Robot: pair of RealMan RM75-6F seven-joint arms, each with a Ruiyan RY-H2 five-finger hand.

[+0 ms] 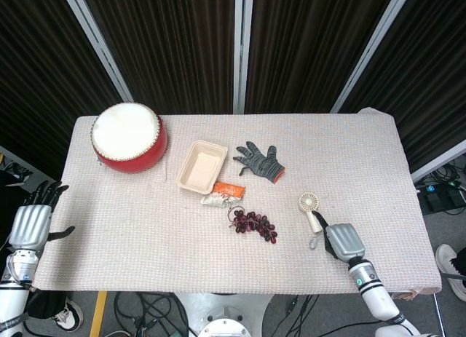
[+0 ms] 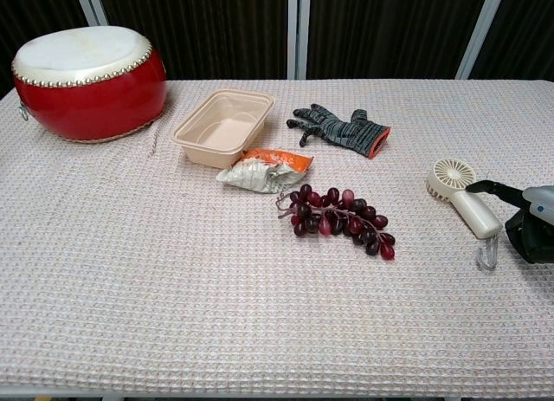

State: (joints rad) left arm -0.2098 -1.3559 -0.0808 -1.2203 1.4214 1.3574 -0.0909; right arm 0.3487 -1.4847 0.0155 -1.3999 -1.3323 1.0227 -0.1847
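Right hand (image 2: 530, 223) reaching open-fingered beside cream plastic handheld fan (image 2: 465, 197) on desk | risk: fingers nudging smooth handle, skidding fan away | left hand (image 1: 30, 224) hanging open, far left

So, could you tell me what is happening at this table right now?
The right hand is beside the handle of the small white fan, its fingers spread toward it, holding nothing. The left hand hovers open off the table's left edge. On the cloth lie a red drum, a beige tray, a grey glove, a snack packet and dark grapes.
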